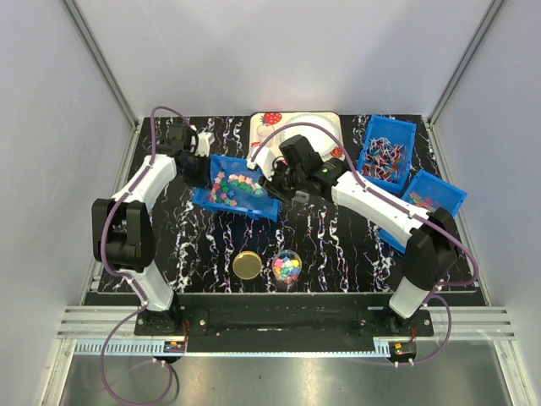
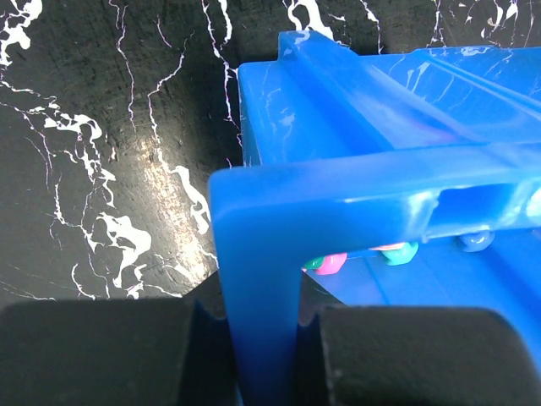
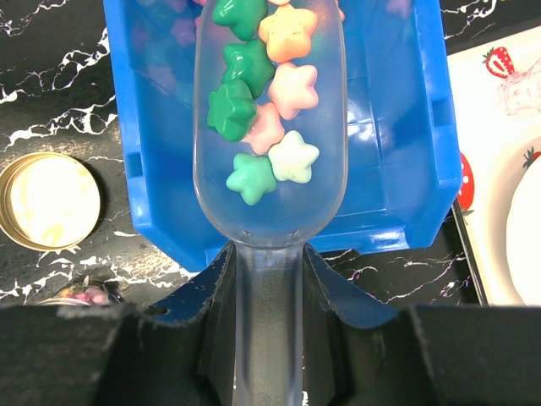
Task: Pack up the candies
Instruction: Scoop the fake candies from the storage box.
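Note:
A blue bin [image 1: 254,205] of mixed bright candies [image 1: 234,188] sits tilted mid-table. My left gripper [image 1: 196,170] is shut on the bin's left wall [image 2: 262,279]; a few candies [image 2: 331,264] show under its rim. My right gripper [image 3: 269,338] is shut on the handle of a clear plastic scoop [image 3: 321,182], held over the bin [image 3: 397,127]. The scoop holds several star-shaped candies [image 3: 254,110] in green, pink and orange. A small clear jar [image 1: 286,267] part-filled with candies stands at the front, its gold lid [image 1: 248,265] beside it, also in the right wrist view [image 3: 46,200].
A white strawberry-print tray [image 1: 325,127] lies at the back centre. A blue bin of thin stick sweets [image 1: 385,152] and another blue bin [image 1: 431,199] stand at the right. The table top is black marble-patterned [image 1: 338,245], with walls around.

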Available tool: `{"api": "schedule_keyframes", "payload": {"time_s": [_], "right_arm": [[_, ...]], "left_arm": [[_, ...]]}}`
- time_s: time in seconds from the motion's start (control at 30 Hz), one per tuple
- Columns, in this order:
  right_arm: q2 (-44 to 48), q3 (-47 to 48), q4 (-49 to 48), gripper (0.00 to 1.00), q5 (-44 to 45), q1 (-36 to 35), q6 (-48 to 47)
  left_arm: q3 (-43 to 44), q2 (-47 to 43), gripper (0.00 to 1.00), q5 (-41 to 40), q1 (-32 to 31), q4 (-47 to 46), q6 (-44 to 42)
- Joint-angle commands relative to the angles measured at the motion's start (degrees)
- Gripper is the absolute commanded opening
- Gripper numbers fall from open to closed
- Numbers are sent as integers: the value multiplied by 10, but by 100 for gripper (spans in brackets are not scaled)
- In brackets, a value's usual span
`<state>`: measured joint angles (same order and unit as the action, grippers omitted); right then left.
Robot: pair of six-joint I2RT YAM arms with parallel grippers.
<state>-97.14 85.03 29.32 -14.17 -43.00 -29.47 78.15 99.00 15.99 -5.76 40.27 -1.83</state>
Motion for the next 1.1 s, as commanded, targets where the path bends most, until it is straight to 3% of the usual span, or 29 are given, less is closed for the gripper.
{"api": "schedule_keyframes", "payload": {"time_s": [0.0,0.6,1.07], "right_arm": [[34,1,-46,0,-1,2,11],[42,-10,-50,0,21,3,-5],[27,-25,-45,0,76,2,-30]], "left_arm": [[6,-42,0,44,3,-37,16],[59,-9,0,66,4,-15,-20],[18,-4,0,106,3,-38,-8]]}}
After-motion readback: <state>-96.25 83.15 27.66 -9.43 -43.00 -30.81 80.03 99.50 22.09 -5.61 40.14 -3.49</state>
